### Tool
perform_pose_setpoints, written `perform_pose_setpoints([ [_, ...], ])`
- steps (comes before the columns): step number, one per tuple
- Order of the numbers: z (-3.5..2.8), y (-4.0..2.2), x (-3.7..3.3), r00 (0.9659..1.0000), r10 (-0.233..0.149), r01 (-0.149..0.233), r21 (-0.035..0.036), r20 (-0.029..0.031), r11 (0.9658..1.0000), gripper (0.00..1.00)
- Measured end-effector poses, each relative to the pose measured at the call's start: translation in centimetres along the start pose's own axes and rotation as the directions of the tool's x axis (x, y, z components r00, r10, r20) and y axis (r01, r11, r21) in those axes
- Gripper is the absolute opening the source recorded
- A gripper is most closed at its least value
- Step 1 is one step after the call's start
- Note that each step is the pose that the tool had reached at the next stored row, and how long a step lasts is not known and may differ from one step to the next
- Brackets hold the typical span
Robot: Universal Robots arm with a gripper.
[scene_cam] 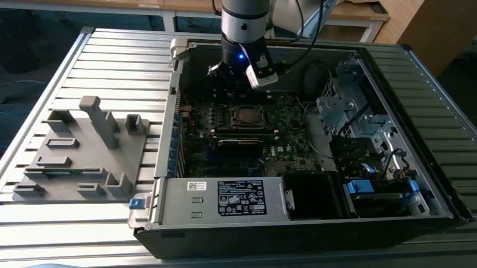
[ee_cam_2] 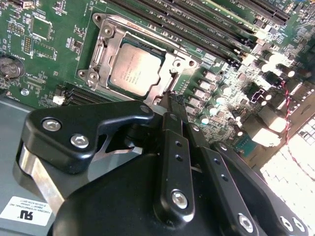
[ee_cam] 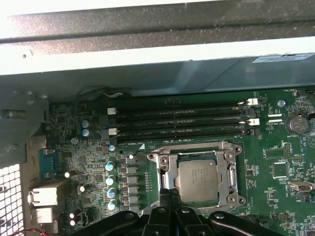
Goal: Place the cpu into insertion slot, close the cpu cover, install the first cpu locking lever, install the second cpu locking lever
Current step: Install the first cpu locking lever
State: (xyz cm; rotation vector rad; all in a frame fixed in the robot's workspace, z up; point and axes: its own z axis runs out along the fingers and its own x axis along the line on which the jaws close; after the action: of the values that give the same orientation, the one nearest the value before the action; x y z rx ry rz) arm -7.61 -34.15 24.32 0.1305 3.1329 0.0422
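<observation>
Nearest me, my matte black gripper [ee_cam_2: 170, 101] has its slim, bolted fingers pressed together with nothing between them, the tips just beside the socket's edge. Past them the cpu [ee_cam_2: 134, 69], a flat dull-silver square with faint print I cannot read, lies in the insertion slot [ee_cam_2: 93, 76]. The cpu cover [ee_cam_2: 114, 39], a thin metal frame, lies flat around it. Farther off, long black memory slots [ee_cam_2: 187, 27] cross the green board [ee_cam_2: 49, 54].
</observation>
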Motion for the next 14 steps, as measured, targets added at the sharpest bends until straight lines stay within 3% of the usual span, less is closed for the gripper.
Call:
perform_pose_setpoints([
  [10,-0.22,0.01,0.01,1.0000,0.000,0.000,-0.0001,0.0001,1.0000,0.10],
  [14,-0.23,-0.03,0.44,1.0000,0.000,0.000,0.0000,0.0004,1.0000,0.10],
])
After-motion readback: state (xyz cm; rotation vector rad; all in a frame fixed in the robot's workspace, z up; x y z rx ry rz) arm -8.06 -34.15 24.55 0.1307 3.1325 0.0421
